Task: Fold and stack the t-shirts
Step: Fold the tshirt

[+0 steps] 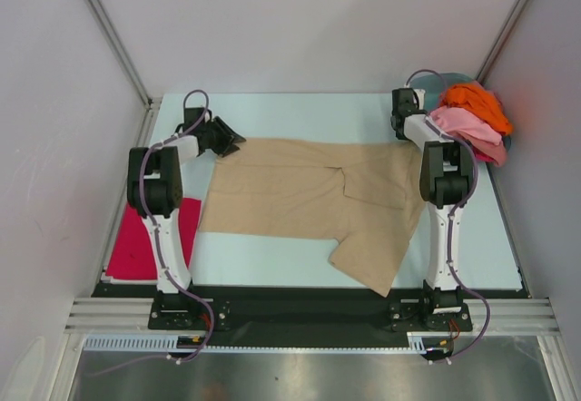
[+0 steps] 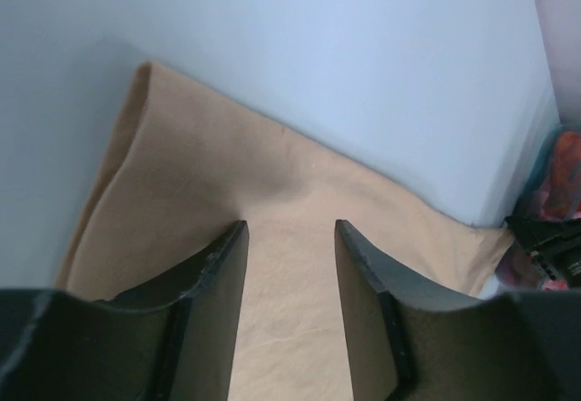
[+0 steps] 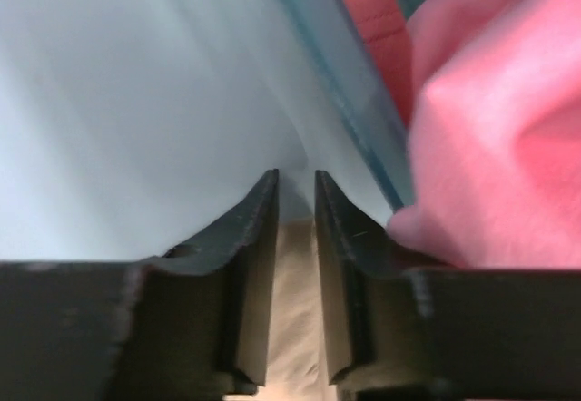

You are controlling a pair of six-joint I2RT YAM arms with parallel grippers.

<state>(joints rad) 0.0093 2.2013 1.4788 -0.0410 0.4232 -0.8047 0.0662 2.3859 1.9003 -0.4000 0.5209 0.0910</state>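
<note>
A large tan t-shirt [image 1: 290,197] lies spread across the middle of the table, its right part folded over and one sleeve pointing to the near edge. My left gripper [image 1: 227,140] is at its far left corner. In the left wrist view that gripper [image 2: 290,224] stands open, its jaws well apart over flat tan cloth [image 2: 272,183]. My right gripper [image 1: 399,127] is at the far right corner. In the right wrist view it [image 3: 297,176] shows a narrow gap with tan cloth [image 3: 295,310] low between its jaws. A magenta-red t-shirt [image 1: 136,247] lies flat at the left edge.
A teal basin [image 1: 458,78] at the back right holds an orange t-shirt [image 1: 477,102] and a pink one [image 1: 467,127] spilling over its rim. The pink cloth [image 3: 508,147] and the basin wall [image 3: 354,83] sit close beside my right fingers. White walls enclose the table.
</note>
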